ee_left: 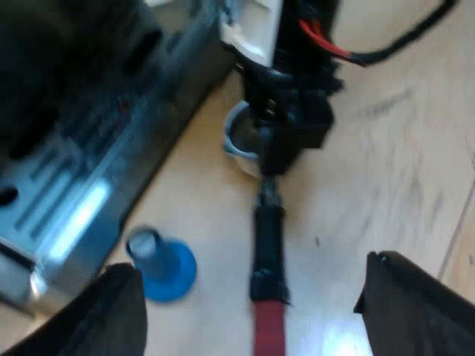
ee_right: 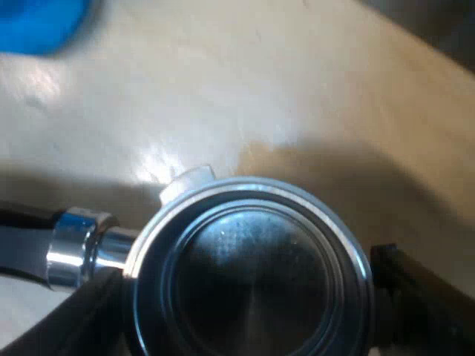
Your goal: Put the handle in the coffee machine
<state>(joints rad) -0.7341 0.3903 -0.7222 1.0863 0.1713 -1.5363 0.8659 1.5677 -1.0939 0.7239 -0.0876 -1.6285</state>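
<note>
Left gripper [ee_left: 252, 267]: jaws spread wide apart, nothing between them, hanging above the tabletop [ee_left: 386, 185].
Right gripper [ee_right: 245, 274]: jaws set one on each side of the holder's [ee_right: 245, 189] round metal cup, pressed against its rim and gripping it.
Right gripper from the left arm's side [ee_left: 271, 159]: down over the cup, just beside the coffee machine's [ee_left: 82, 148] front edge.
Holder [ee_left: 267, 237]: lying flat on the tabletop, not in the machine. Its cup sits under the right jaws and its dark handle runs straight out from them toward the gap between the left jaws.
Red end [ee_left: 269, 326]: the far tip of the handle, below and between the left jaws, well away from the right jaws.
Cup inside: dark and bare metal, seen from straight above between the right jaws.
Tamper [ee_left: 159, 259]: blue, standing upright on the tabletop just beside the machine's base, close to one left jaw and apart from the handle.
Tamper from the right arm's side [ee_right: 41, 22]: a blue patch on the tabletop [ee_right: 260, 89], well beyond the cup.
</note>
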